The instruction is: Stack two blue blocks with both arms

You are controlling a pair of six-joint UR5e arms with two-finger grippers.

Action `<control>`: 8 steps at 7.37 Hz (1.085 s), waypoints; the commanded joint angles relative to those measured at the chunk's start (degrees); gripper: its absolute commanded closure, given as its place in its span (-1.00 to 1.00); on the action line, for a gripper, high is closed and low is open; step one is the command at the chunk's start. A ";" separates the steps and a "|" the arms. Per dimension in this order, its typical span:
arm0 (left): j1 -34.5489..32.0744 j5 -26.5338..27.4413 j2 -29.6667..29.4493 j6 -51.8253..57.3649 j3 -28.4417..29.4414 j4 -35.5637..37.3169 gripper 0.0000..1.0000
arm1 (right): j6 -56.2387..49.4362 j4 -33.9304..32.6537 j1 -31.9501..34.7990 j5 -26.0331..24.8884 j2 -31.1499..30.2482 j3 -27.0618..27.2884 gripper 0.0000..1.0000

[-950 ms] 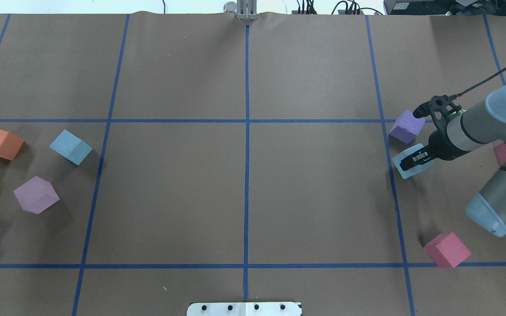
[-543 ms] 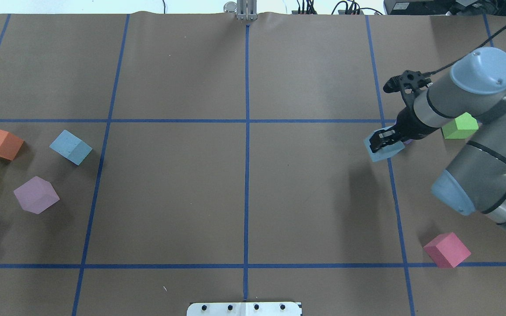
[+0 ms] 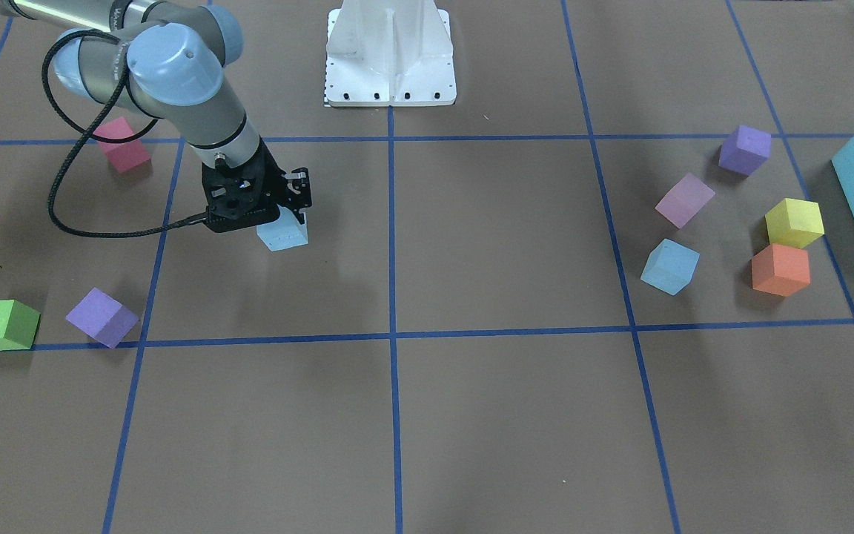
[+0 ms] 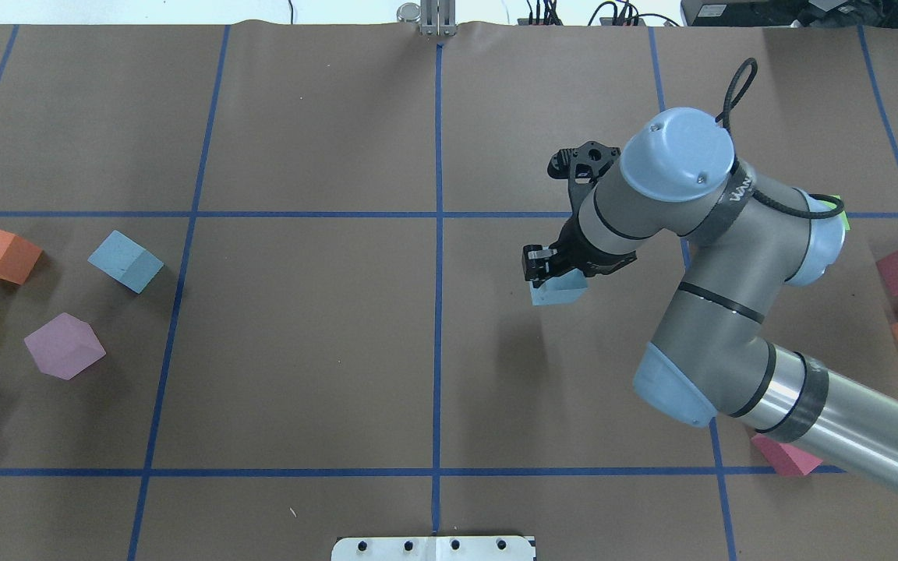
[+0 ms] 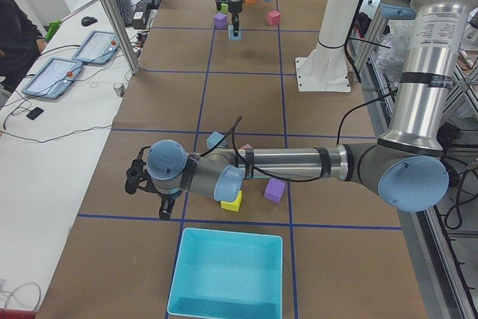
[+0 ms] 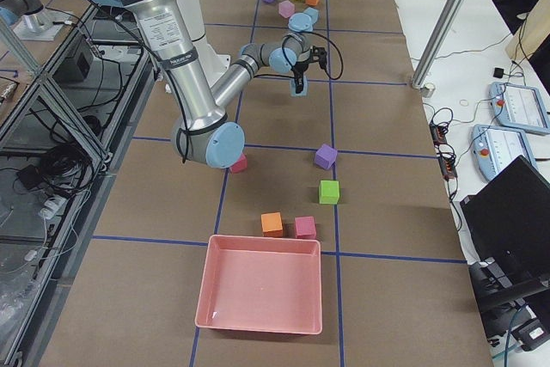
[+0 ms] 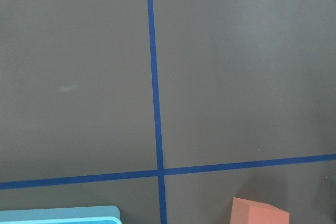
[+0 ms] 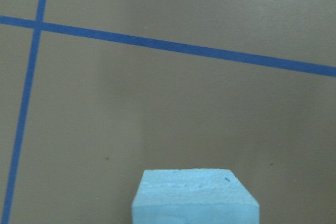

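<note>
Within the last couple of seconds the right gripper [image 4: 544, 269] has carried one blue block [image 4: 559, 291] from the table's right side, beside a purple cube, toward the centre line, so transport toward the stacking spot seems underway. The block hangs pinched between the fingers, just under the claw and apparently off the paper. The other blue block [image 4: 125, 260] lies far left; the left gripper [image 5: 149, 188] is empty and shows only in a side view, so whether it is open cannot be told.

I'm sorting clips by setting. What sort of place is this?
Most likely a robotics lab. The table is covered in brown paper gridded with blue tape, the right arm works over it, and handheld control tablets lie on a side bench.
</note>
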 commanded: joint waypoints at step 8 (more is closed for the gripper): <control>-0.05 0.06 0.02 -0.05 0.00 0.02 -0.95 | 10.32 -1.42 -7.63 -9.87 17.17 -18.11 0.40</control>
